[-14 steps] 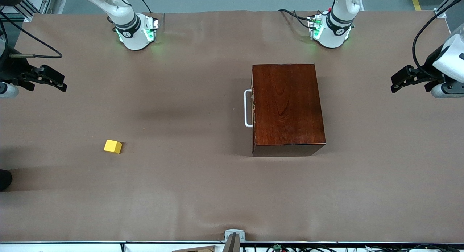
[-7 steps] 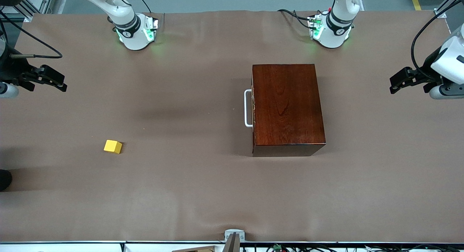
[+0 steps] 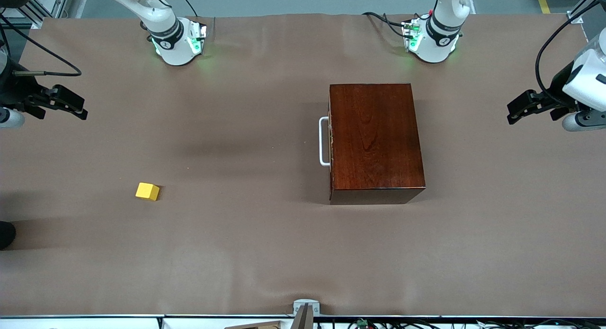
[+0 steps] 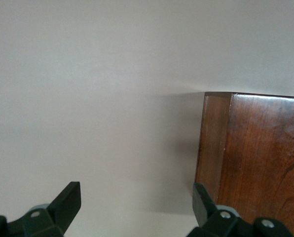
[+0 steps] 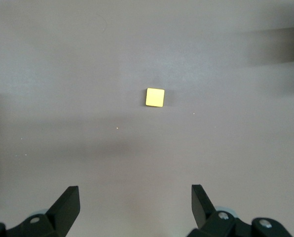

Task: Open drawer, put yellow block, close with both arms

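Observation:
The mahogany box (image 3: 376,142) stands on the table toward the left arm's end, its drawer shut, with the white bar handle (image 3: 323,141) on the side facing the right arm's end. A corner of the box shows in the left wrist view (image 4: 250,148). The yellow block (image 3: 147,191) lies on the table toward the right arm's end and shows in the right wrist view (image 5: 155,97). My left gripper (image 3: 516,109) is open and empty, up in the air at the left arm's end of the table. My right gripper (image 3: 75,107) is open and empty, up in the air at the right arm's end.
The brown table cover (image 3: 246,234) stretches wide between the block and the box. The two arm bases (image 3: 177,40) (image 3: 431,38) stand along the table edge farthest from the front camera. A small metal mount (image 3: 305,307) sits at the nearest edge.
My left gripper has shifted slightly toward the box. The right gripper, the block and the box have not moved.

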